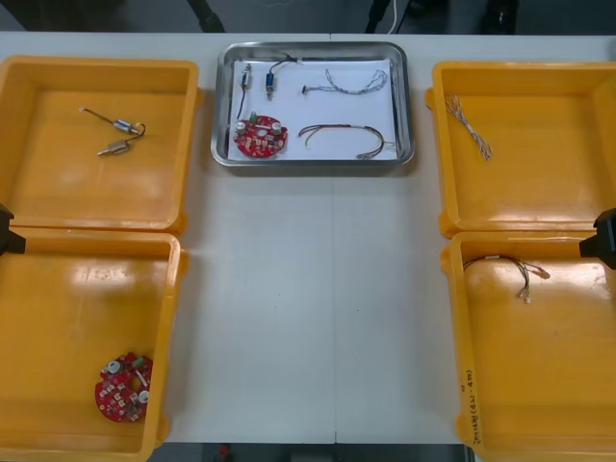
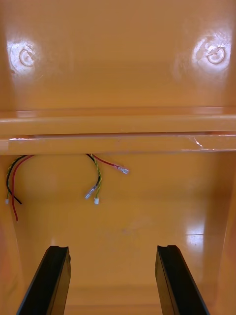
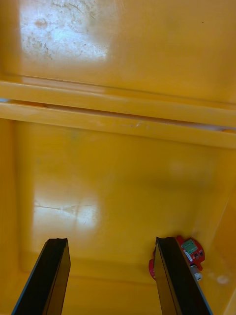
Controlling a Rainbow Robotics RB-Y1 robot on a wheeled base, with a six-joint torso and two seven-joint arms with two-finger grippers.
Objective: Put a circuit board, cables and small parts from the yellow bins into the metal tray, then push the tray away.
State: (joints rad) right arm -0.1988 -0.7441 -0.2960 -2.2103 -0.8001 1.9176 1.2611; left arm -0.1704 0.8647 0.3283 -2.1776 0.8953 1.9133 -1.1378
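Note:
The metal tray (image 1: pixel 406 101) lies at the table's far middle, white inside. It holds a red circuit board (image 1: pixel 260 136), small metal parts (image 1: pixel 258 79), a blue and white cable (image 1: pixel 352 82) and a red and yellow cable (image 1: pixel 346 141). My left gripper (image 3: pixel 110 241) hangs open over the near left yellow bin (image 1: pixel 58 318), with another red circuit board (image 3: pixel 191 252) beside one finger. My right gripper (image 2: pixel 112 248) is open over the near right yellow bin (image 1: pixel 549 375), apart from the red and yellow cable (image 2: pixel 101 176) ahead of its fingers.
Two small metal parts (image 1: pixel 117 136) lie in the far left bin (image 1: pixel 96 192). A thin twisted cable (image 1: pixel 470 125) lies in the far right bin (image 1: pixel 539 192). Both arms sit at the table's outer edges, left (image 1: pixel 6 234) and right (image 1: pixel 603 239).

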